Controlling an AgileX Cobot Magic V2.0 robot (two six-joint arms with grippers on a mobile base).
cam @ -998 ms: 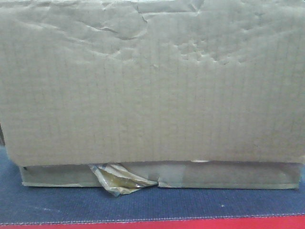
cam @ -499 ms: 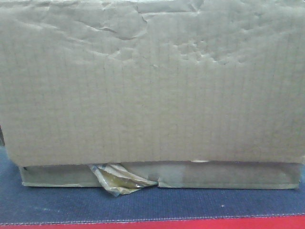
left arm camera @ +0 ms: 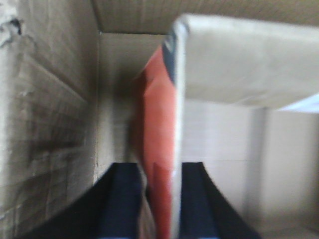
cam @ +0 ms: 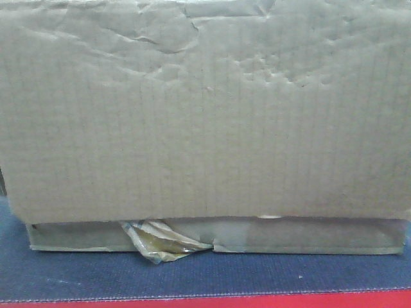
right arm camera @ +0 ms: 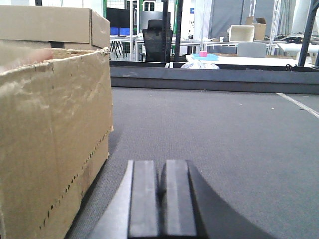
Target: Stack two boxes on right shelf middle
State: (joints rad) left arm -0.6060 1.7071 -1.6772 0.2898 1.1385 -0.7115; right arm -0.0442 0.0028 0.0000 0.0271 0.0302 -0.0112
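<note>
1. The cardboard box, creased, with a ragged tape scrap low down, sits on a blue mat, filling the front view.
2. Right tool is closed, empty, beside a torn-edged box on grey carpet.
3. Left tool straddles a blurred red panel; grip unclear.

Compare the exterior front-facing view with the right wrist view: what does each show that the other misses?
Front-facing only: a box's creased face filling the frame, a yellowish tape scrap at its lower edge, a blue mat beneath. Right wrist only: the right gripper, fingers together and empty, grey carpet, a near box with another box behind it, a distant chair. Shared: brown corrugated cardboard; whether the same box, I cannot tell.
</note>
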